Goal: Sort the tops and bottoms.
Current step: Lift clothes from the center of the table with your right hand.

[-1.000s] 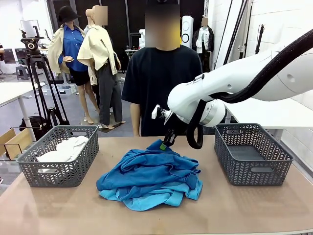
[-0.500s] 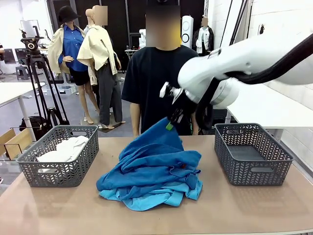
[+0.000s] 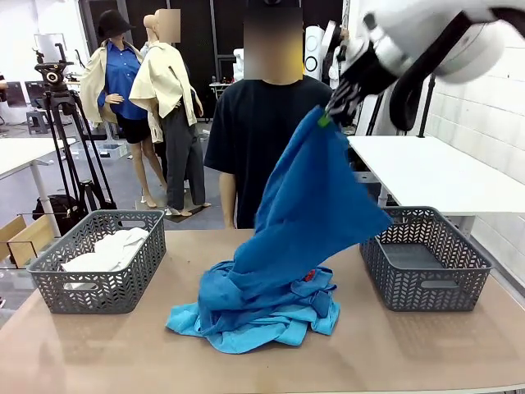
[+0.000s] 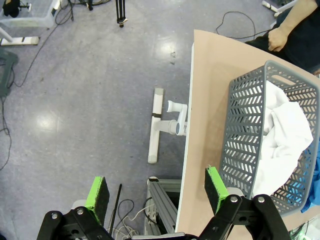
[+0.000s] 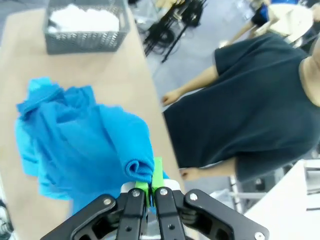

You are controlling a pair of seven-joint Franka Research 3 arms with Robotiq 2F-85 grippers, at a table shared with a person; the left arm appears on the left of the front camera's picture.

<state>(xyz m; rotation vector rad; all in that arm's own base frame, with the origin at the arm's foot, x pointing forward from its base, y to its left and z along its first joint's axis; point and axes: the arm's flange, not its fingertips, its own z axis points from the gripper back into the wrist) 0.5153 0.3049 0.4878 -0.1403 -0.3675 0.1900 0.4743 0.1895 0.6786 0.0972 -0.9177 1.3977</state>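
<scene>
Your right gripper pinches a royal-blue shirt high above the pile to separate it; your left gripper hangs spread.

soft matt cloth shirt, grey plastic basket, smooth matt tabletop

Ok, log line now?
right gripper: shut on royal-blue soft shirt, held high, tail on blue clothing pile | left gripper: open, empty

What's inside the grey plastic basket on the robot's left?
A crumpled white cloth lies in the grey plastic basket, heaped toward one end; whatever lies beneath the cloth is covered.
</scene>
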